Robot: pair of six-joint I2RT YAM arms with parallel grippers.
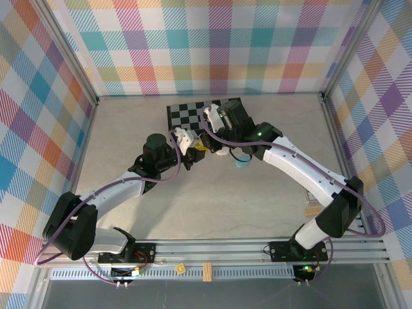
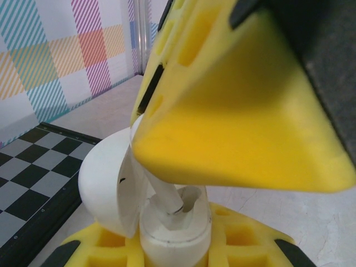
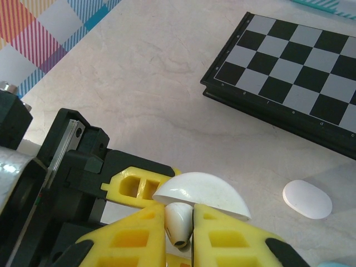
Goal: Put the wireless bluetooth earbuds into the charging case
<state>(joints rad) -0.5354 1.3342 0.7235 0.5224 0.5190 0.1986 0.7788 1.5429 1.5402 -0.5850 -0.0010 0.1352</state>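
The earbud [image 3: 178,228] pinched in the right gripper [image 3: 179,214] is set over the case [image 2: 172,242] pinched in the left gripper [image 2: 167,194]; a push toward 6 o'clock seems needed.

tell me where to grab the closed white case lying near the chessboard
Across its narrow width, coming straight down from above. The closed white case lies flat on the table, a low oval apart from the chessboard, both long sides free.
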